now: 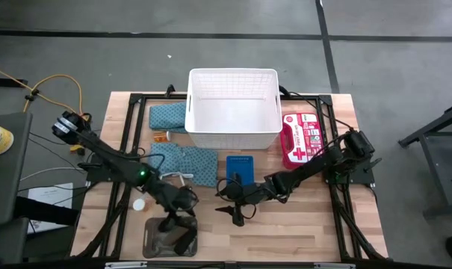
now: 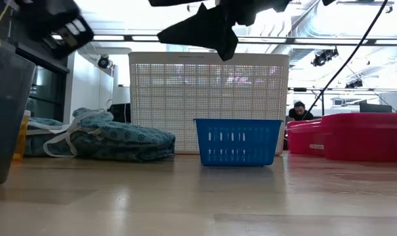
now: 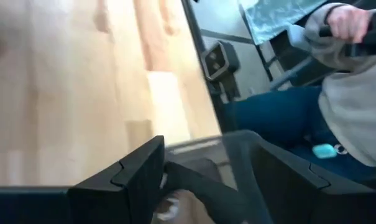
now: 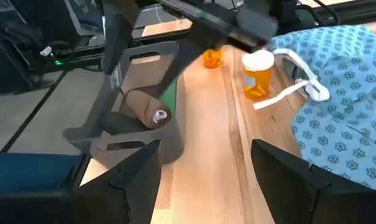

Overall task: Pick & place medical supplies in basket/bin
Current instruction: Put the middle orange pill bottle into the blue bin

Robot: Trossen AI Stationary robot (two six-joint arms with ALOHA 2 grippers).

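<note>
- High view: the white basket [image 1: 233,109] stands at the table's far middle. One teal cloth [image 1: 166,116] lies just beside its left wall, the other [image 1: 188,162] in front of its left corner. A small blue basket [image 1: 240,169] sits in front of it; a red first-aid kit [image 1: 301,138] lies to its right. The left gripper [image 1: 173,224] hangs over the grey tray [image 1: 169,240], near the front edge, well apart from the white basket. The right gripper [image 1: 235,213] hangs in front of the blue basket.
- Low view: the white basket's grid wall rises behind the blue basket [image 2: 237,141]; a folded cloth [image 2: 119,139] lies to its left.
- Left wrist view: the left gripper [image 3: 203,177] is spread, fingers empty, over the tray's rim.
- Right wrist view: the right gripper [image 4: 203,165] is spread and grasps nothing. Ahead, the grey tray [image 4: 135,134] holds a brown roll [image 4: 147,112] and a green roll [image 4: 169,96]; an orange vial [image 4: 257,74] stands beside a cloth [image 4: 340,93].
</note>
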